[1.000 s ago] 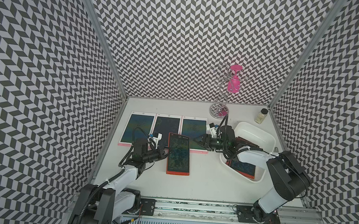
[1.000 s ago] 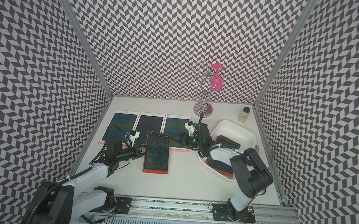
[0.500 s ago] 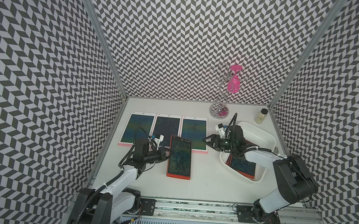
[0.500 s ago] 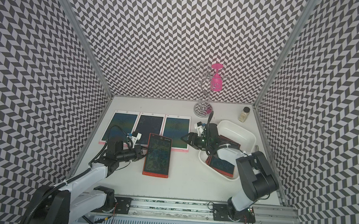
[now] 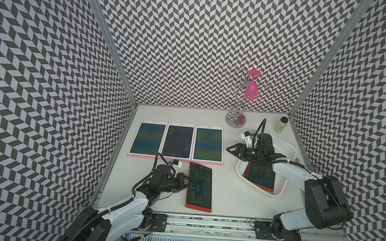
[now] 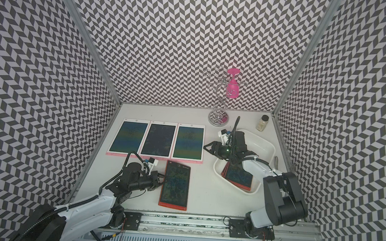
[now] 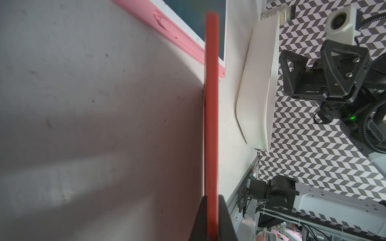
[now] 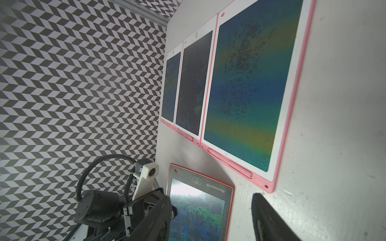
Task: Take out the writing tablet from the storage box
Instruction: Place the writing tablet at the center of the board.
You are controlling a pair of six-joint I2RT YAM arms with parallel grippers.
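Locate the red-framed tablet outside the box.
In a top view the red-framed tablet is at the table's front middle, before the three pink-edged tablets, one long edge clamped in the left gripper.

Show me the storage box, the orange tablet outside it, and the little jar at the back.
storage box (image 5: 284,148): in a top view, on the bare white floor at its far end.
orange tablet (image 5: 199,187): in a top view, on the middle of its screen.
jar (image 5: 280,125): in a top view, on its body.
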